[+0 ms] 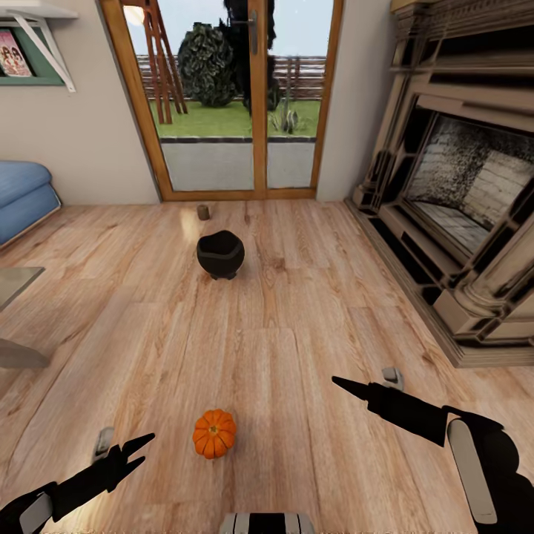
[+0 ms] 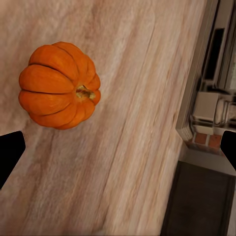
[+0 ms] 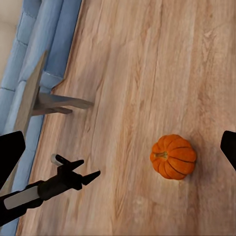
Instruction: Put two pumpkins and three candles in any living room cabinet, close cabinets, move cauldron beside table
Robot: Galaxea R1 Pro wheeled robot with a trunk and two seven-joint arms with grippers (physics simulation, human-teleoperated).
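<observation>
A small orange pumpkin (image 1: 214, 434) sits on the wooden floor between my two arms, and it is also seen close up in the left wrist view (image 2: 59, 84) and in the right wrist view (image 3: 173, 156). My left gripper (image 1: 147, 449) is open just left of it, nothing held. On the other side, my right gripper (image 1: 337, 383) is open and empty too, its fingers spread wide in its wrist view. The black cauldron (image 1: 220, 254) stands farther ahead. One candle (image 1: 202, 212) stands near the door.
The grey table (image 1: 15, 283) pokes in at the left edge, with a blue sofa (image 1: 22, 194) behind it. The ornate fireplace (image 1: 460, 193) lines the right side. Glass doors (image 1: 237, 96) close the far wall.
</observation>
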